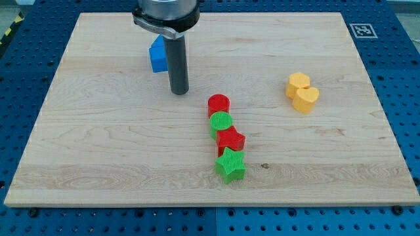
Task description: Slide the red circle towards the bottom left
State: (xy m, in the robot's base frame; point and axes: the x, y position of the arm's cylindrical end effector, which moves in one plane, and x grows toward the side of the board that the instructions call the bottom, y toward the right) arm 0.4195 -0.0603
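The red circle (pixel 218 105) sits near the board's middle, at the top of a touching column of blocks. Below it lie a green circle (pixel 221 122), a red star (pixel 230 140) and a green star (pixel 230 165). My tip (pixel 179 91) rests on the board to the upper left of the red circle, about a block's width away, not touching it. A blue block (pixel 157 55) stands just left of the rod, partly hidden by it; its shape is unclear.
Two yellow blocks sit touching at the right: a yellow hexagon-like block (pixel 297 84) and a yellow heart (pixel 306 99). The wooden board (pixel 98 151) lies on a blue perforated table. A tag marker (pixel 361 29) is at the board's top right corner.
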